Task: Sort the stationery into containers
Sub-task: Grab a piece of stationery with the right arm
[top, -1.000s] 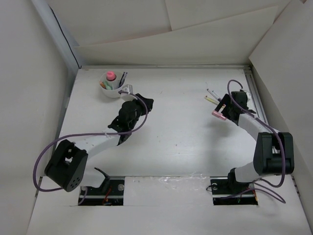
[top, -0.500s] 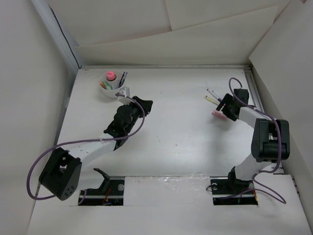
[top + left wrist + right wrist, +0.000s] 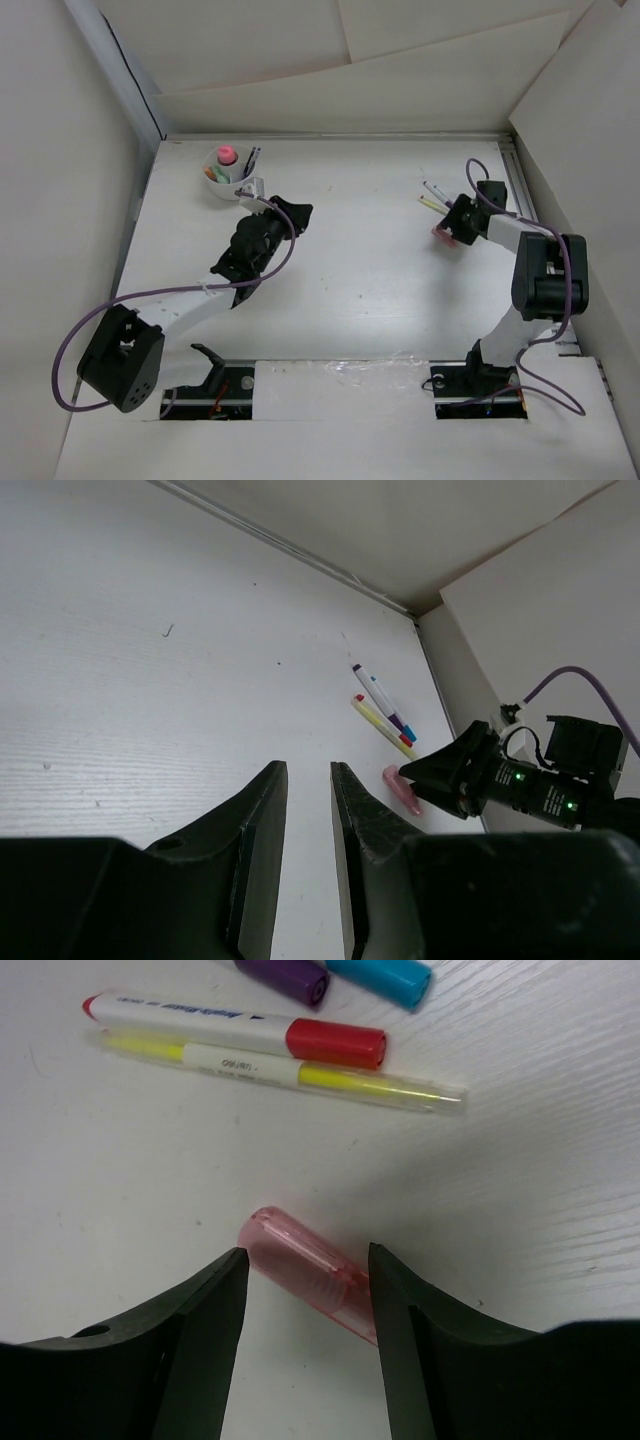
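**Right gripper [image 3: 306, 1255] astride the stubby translucent pink plastic tube [image 3: 310, 1272] on the white desk [image 3: 100, 1180].**
Jaws spread, not yet pinching; best closed mid-length, square to the tube's axis (it may roll), clear of the yellow highlighter pen [image 3: 290, 1070]. Left gripper [image 3: 308, 770] jaws, narrowly parted and empty, hang beside the round white divided cup [image 3: 215, 190].

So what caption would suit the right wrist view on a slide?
Right gripper straddles a stubby pink piece on the table, a red-capped marker and yellow pen lying beyond.
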`<state>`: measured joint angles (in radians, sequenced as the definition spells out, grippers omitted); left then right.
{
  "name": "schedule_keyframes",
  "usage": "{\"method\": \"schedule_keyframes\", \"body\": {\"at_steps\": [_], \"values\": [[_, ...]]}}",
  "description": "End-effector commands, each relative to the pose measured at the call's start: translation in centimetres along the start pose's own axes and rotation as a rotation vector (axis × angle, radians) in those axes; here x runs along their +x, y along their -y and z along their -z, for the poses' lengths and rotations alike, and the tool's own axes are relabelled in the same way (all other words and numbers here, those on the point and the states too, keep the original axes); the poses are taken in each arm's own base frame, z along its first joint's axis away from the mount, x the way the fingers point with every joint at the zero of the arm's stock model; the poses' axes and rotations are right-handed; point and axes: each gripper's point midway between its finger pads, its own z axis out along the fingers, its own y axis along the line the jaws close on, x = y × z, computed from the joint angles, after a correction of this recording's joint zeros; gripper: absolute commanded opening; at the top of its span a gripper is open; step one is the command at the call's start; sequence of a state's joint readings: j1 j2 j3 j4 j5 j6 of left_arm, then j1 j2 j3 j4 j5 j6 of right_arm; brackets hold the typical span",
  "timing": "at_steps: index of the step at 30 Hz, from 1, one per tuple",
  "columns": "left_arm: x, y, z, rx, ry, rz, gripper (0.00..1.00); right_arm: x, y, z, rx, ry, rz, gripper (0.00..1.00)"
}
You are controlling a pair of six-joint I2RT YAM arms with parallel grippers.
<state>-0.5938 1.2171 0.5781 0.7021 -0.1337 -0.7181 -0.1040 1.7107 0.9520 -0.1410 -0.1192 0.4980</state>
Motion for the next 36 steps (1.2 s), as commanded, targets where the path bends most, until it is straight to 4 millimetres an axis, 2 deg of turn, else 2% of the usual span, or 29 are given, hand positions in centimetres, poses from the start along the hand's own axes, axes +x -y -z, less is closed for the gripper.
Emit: {"method": "schedule_keyframes", "body": {"at_steps": [1, 2, 3, 8, 10, 12, 13, 14, 16, 17, 18, 20, 21, 24, 29, 32, 33, 34, 36], "values": [[-1.5, 1.5, 0.5, 0.058, 0.048, -0.001, 0.2, 0.4, -2.1, 0.2, -0.121, -0.039, 0.003, 0.57], [-1.5, 1.5, 0.5, 0.058, 0.048, -0.001, 0.2, 0.7, -2.7, 0.5, -0.163, -0.048, 0.007, 0.57], [-1.5, 1.5, 0.5, 0.058, 0.048, -0.001, 0.2, 1.7, -2.4, 0.5, -0.165, -0.073, 0.003, 0.58], [-1.5, 1.5, 0.5, 0.058, 0.048, -0.001, 0.19, 2.1, -2.7, 1.7, -0.191, -0.068, 0.016, 0.72], [-1.5, 1.5, 0.5, 0.058, 0.048, -0.001, 0.19, 2.0, -2.8, 2.0, -0.172, -0.041, 0.042, 0.78], [-1.5, 1.5, 0.5, 0.058, 0.048, -0.001, 0.19, 2.5, -2.2, 1.7, -0.102, -0.036, 0.06, 0.78], [-1.5, 1.5, 0.5, 0.058, 0.048, -0.001, 0.19, 2.0, -2.5, 1.8, -0.079, -0.019, 0.083, 0.78], [-1.5, 1.5, 0.5, 0.058, 0.048, -0.001, 0.19, 2.3, -2.4, 2.0, -0.051, -0.015, 0.095, 0.75], [-1.8, 1.7, 0.6, 0.066, 0.056, 0.001, 0.19, 3.0, -2.2, 2.0, 0.033, -0.008, 0.149, 0.75], [-1.5, 1.4, 0.7, 0.059, 0.049, -0.001, 0.19, 2.5, -2.7, 2.2, 0.055, 0.012, 0.165, 0.71], [-1.8, 1.6, 0.9, 0.066, 0.056, 0.001, 0.19, 3.1, -2.1, 2.3, 0.096, -0.001, 0.18, 0.69], [-2.1, 1.9, 1.0, 0.073, 0.063, 0.003, 0.19, 2.6, -2.5, 2.6, 0.132, 0.027, 0.203, 0.67], [-2.1, 1.9, 1.0, 0.073, 0.063, 0.003, 0.19, 3.7, -2.0, 2.0, 0.157, -0.004, 0.217, 0.62], [-2.2, 2.0, 1.2, 0.073, 0.063, 0.003, 0.19, 3.7, -2.3, 2.1, 0.19, 0.003, 0.243, 0.53], [-2.1, 1.8, 1.4, 0.073, 0.063, 0.003, 0.19, 3.9, -1.8, 2.4, 0.257, 0.001, 0.274, 0.5], [-2.1, 1.8, 1.4, 0.073, 0.063, 0.003, 0.19, 3.7, -2.1, 2.4, 0.264, -0.001, 0.294, 0.48], [-2.3, 2.0, 1.4, 0.079, 0.07, 0.004, 0.19, 4.0, -1.5, 2.3, 0.288, -0.014, 0.299, 0.47], [-2.3, 2.0, 1.4, 0.08, 0.07, 0.004, 0.19, 3.8, -2.2, 2.4, 0.275, -0.005, 0.304, 0.47], [-1.9, 1.9, 1.3, 0.08, 0.057, 0.002, 0.19, 3.8, -2.1, 2.3, 0.282, -0.016, 0.315, 0.42]]}}
